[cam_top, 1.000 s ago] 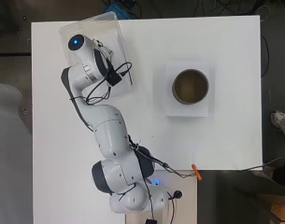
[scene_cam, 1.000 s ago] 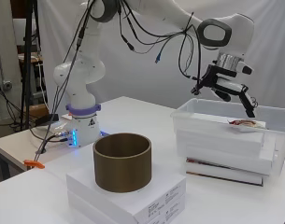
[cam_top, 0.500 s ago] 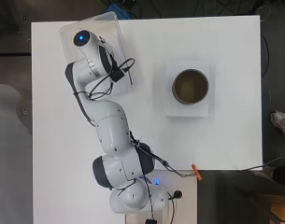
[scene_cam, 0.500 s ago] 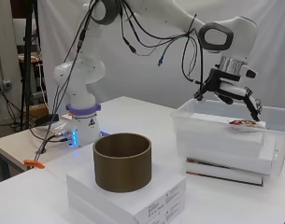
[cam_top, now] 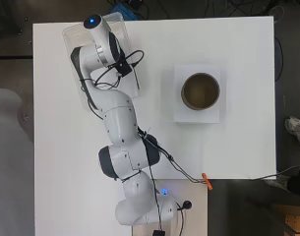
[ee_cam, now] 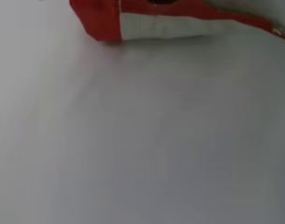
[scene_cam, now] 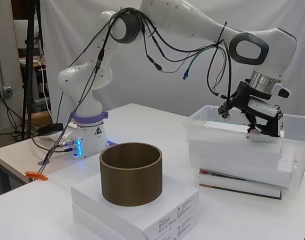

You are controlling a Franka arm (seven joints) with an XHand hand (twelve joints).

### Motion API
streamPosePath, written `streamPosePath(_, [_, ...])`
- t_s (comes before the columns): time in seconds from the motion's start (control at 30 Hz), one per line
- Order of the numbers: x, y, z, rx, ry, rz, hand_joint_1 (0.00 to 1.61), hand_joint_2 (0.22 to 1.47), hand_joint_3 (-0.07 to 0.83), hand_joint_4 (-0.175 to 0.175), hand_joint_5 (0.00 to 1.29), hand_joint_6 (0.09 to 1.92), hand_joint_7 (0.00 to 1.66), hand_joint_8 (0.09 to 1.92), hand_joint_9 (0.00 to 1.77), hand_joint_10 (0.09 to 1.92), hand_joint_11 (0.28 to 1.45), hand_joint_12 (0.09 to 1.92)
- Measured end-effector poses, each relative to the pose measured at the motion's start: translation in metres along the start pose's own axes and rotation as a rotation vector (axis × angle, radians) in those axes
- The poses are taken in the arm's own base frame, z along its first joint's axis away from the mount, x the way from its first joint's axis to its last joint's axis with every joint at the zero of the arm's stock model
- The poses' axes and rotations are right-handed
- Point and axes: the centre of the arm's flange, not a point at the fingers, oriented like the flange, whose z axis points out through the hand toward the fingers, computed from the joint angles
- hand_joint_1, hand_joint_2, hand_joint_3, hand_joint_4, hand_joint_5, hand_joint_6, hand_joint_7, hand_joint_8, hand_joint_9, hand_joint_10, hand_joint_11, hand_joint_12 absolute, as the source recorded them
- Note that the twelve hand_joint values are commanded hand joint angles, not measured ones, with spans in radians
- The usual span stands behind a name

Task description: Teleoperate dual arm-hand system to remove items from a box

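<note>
Reaching down into the clear box, your hand sits low inside it; whether its fingers are spread or closed cannot be told. Close under the wrist camera, a red-and-white packet lies on the white stack inside the box. Beside the box, a brown cylinder stands on white cartons on the counter.

You have even, bright light with soft shadows on the white table, while the wrist view's red and white packet blurs.
</note>
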Motion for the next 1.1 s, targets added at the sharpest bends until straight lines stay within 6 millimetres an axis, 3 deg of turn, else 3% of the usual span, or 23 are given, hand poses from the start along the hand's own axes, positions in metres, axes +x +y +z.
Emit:
streamPosePath(0.07, [-0.006, -0.008, -0.014, -0.016, 0.019, -0.015, 0.97, 1.17, 0.0, 0.175, 0.87, 1.16, 1.2, 1.92, 1.46, 1.92, 1.13, 1.84])
streamPosePath(0.13, [-0.017, -0.026, -0.043, -0.052, 0.062, -0.05, 0.97, 1.17, 0.002, 0.175, 0.86, 1.19, 1.2, 1.92, 1.46, 1.92, 1.12, 1.84])
streamPosePath(0.23, [-0.033, -0.061, -0.089, -0.123, 0.129, -0.119, 0.96, 1.18, 0.0, 0.175, 0.85, 1.19, 1.16, 1.92, 1.42, 1.92, 1.08, 1.84])
streamPosePath(0.3, [-0.04, -0.084, -0.1, -0.141, 0.155, -0.143, 0.96, 1.18, 0.0, 0.175, 0.85, 1.18, 1.15, 1.92, 1.4, 1.92, 1.06, 1.84])
streamPosePath(0.53, [-0.042, -0.131, -0.058, -0.044, 0.183, -0.14, 0.96, 1.18, 0.001, 0.175, 0.84, 1.19, 1.14, 1.92, 1.37, 1.9, 1.02, 1.83])
streamPosePath(0.57, [-0.041, -0.132, -0.054, -0.036, 0.181, -0.127, 0.77, 1.09, -0.01, 0.102, 0.64, 0.86, 0.95, 1.47, 1.15, 1.48, 0.85, 1.41])
streamPosePath(0.6, [-0.041, -0.132, -0.053, -0.037, 0.178, -0.112, 0.52, 0.96, -0.015, 0.039, 0.39, 0.51, 0.62, 0.9, 0.78, 0.96, 0.66, 0.9])
streamPosePath(0.63, [-0.04, -0.132, -0.055, -0.052, 0.171, -0.088, 0.35, 0.89, -0.012, 0.011, 0.26, 0.27, 0.42, 0.5, 0.58, 0.57, 0.57, 0.51])
streamPosePath(0.67, [-0.039, -0.132, -0.054, -0.062, 0.16, -0.058, 0.25, 0.85, -0.007, 0.009, 0.22, 0.14, 0.32, 0.26, 0.5, 0.32, 0.54, 0.27])
streamPosePath(0.7, [-0.039, -0.133, -0.052, -0.066, 0.149, -0.021, 0.2, 0.84, -0.003, 0.015, 0.22, 0.09, 0.29, 0.13, 0.48, 0.17, 0.53, 0.14])
streamPosePath(0.77, [-0.038, -0.135, -0.045, -0.068, 0.146, 0.072, 0.19, 0.88, 0.002, 0.046, 0.37, 0.09, 0.42, 0.09, 0.59, 0.09, 0.58, 0.09])
streamPosePath(0.87, [-0.036, -0.14, -0.034, -0.064, 0.139, 0.124, 0.23, 0.93, 0.006, 0.064, 0.49, 0.09, 0.59, 0.09, 0.71, 0.09, 0.64, 0.09])
streamPosePath(1.0, [-0.033, -0.146, 0.002, -0.012, 0.121, 0.019, 0.28, 0.96, 0.009, 0.055, 0.52, 0.09, 0.62, 0.09, 0.74, 0.09, 0.65, 0.09])
streamPosePath(1.1, [-0.027, -0.137, 0.016, 0.018, 0.119, -0.008, 0.29, 0.97, 0.008, 0.042, 0.49, 0.09, 0.64, 0.09, 0.76, 0.09, 0.67, 0.09])
